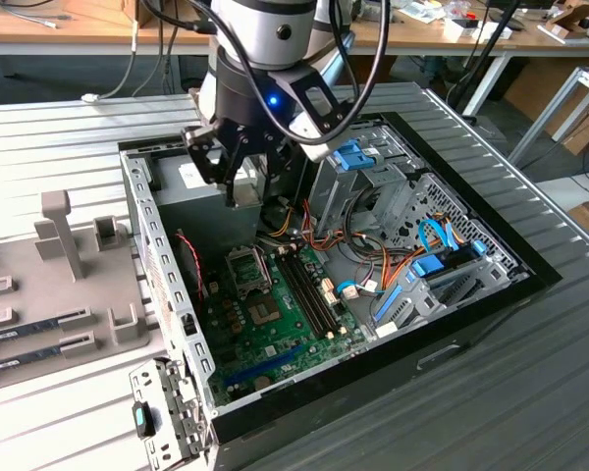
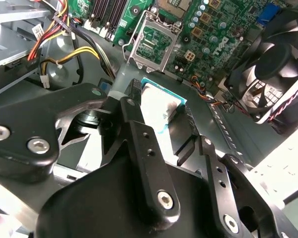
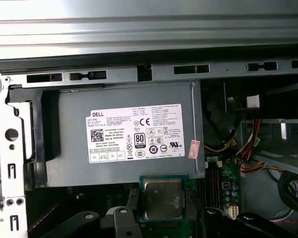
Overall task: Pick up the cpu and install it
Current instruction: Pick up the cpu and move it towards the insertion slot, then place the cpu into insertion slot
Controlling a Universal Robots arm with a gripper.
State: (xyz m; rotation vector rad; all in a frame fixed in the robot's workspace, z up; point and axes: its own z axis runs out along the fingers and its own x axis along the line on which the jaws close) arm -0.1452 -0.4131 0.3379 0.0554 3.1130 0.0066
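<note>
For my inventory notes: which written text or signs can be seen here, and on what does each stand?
White label on the power supply: logo, certification marks, fine print too small to read.
Small sticker beside it: unreadable.
cpu: top markings blurred.

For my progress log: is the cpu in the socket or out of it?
Out. The gripper clamps the cpu by two edges, and the socket holds no chip.

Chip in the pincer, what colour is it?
The chip is silver with a green rim; first wrist view.
</note>
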